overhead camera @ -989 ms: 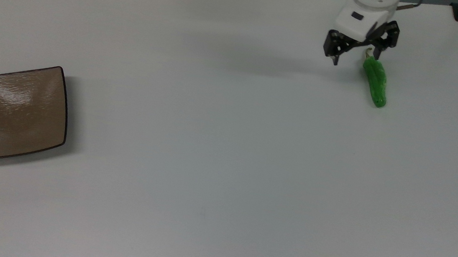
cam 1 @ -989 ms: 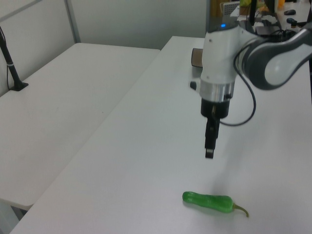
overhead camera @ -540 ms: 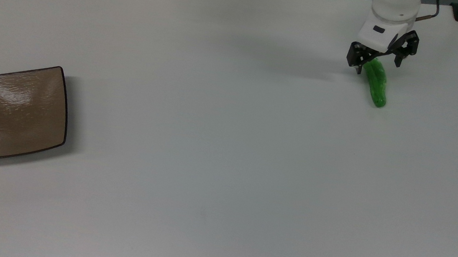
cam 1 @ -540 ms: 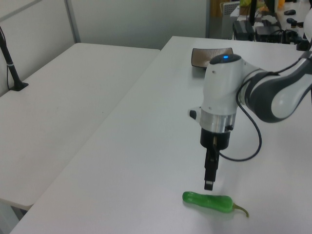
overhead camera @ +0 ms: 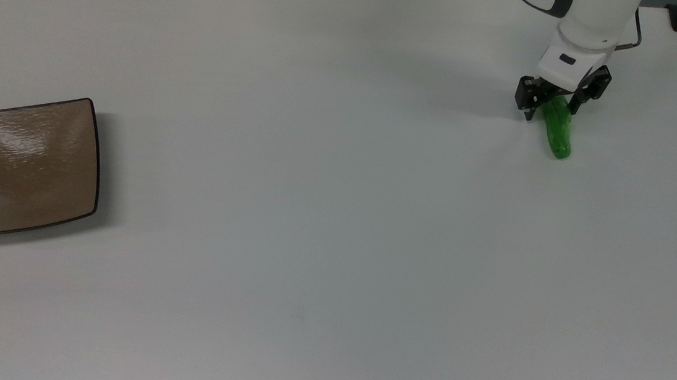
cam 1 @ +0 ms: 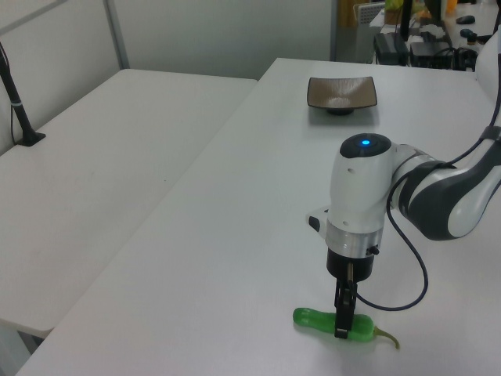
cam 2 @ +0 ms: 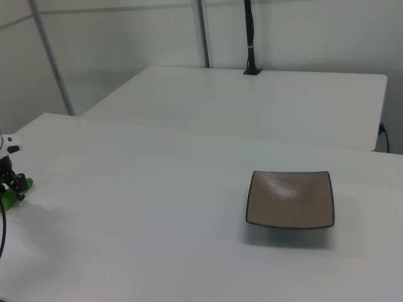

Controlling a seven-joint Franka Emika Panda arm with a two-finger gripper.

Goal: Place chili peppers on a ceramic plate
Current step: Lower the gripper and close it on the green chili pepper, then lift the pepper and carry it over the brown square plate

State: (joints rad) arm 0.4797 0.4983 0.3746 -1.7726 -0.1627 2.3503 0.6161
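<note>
Pepper (overhead camera: pixel 558 132), bright green and glossy, lies flat on the white counter (overhead camera: pixel 324 213) near the top view's upper right corner. Its long axis runs roughly up and down in the top view, rounded tip toward the bottom. In the left view the pepper (cam 1: pixel 319 321) lies across the near end of the counter (cam 1: pixel 258 211), with its thin curved stem (cam 1: pixel 387 338) pointing to the left view's right. In the right view a piece of the pepper (cam 2: pixel 9 200) shows at the far left edge.

The tool (overhead camera: pixel 550 108) is down over the stem half of the pepper, its two black fingers spread, one on each side of the green body in the top view. Whether the fingers touch the pepper cannot be told. In the left view the tool (cam 1: pixel 342 325) points straight down, and its tip overlaps the pepper just short of the stem. In the right view the tool (cam 2: pixel 9 182) sits against the green at the frame's edge. Above it rises the white arm (cam 1: pixel 358 196), with a blue light on top and a dark cable looping at its side.

The square brown plate (overhead camera: pixel 24 167) sits near the top view's left edge, well apart from the pepper. In the left view the plate (cam 1: pixel 341 92) stands at the counter's far end, and in the right view the plate (cam 2: pixel 290 199) lies right of centre.
</note>
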